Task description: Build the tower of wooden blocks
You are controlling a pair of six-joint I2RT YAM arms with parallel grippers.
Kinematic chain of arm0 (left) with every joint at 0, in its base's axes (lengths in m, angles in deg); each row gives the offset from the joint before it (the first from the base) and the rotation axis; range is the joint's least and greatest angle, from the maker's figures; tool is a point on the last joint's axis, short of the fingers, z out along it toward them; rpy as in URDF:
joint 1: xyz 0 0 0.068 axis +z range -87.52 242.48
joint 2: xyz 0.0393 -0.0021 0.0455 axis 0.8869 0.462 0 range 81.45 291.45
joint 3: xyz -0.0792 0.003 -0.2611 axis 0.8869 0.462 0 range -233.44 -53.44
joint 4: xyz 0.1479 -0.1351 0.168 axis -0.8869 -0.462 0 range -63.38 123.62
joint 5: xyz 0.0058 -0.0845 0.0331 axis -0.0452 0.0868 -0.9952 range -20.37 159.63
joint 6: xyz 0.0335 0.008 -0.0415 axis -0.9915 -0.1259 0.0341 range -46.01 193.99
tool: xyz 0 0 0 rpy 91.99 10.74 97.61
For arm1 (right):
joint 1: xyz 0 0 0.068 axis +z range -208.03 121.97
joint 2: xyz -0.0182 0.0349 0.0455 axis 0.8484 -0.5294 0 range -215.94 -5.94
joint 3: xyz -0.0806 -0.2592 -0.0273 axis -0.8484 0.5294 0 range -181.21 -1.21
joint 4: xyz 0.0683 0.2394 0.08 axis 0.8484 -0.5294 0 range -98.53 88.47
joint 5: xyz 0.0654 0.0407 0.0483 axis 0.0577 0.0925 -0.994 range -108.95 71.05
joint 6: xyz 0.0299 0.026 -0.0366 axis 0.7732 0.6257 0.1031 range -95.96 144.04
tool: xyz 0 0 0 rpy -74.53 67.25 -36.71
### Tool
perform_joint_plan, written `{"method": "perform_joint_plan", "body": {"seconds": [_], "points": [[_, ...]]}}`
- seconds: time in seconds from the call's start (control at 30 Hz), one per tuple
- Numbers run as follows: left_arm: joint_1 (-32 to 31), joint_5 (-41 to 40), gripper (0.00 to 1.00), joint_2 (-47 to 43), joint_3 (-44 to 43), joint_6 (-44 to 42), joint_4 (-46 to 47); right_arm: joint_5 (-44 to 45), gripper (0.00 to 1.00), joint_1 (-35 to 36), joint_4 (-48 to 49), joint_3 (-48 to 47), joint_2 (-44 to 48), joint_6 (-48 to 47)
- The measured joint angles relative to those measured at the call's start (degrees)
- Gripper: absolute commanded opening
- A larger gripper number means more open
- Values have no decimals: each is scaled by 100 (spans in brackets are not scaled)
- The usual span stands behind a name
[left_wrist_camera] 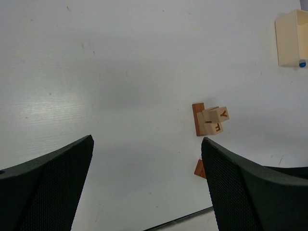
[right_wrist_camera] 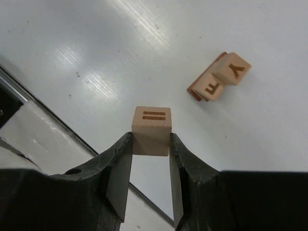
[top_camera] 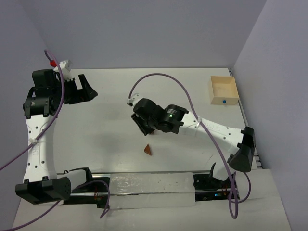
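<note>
Wood block [right_wrist_camera: 151, 131], smooth tan cube, right pincer [right_wrist_camera: 150, 140] clamped

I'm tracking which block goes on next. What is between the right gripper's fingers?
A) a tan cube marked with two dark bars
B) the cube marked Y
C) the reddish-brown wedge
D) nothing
A: the right wrist view shows the right gripper clamped on a tan cube with two dark bars on top, while the Y cube sits beyond it and the wedge lies apart.
</note>
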Motion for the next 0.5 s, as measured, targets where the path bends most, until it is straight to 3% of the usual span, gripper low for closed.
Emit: {"method": "perform_joint_plan", "body": {"seconds": [0.33, 0.5], "points": [[0, -154, 99, 122, -51, 113, 70, -258, 0, -1208, -661, -6, 58, 1154], [0, -270, 99, 179, -124, 115, 79, -470, 0, -1446, -735, -9, -78, 1574]]}}
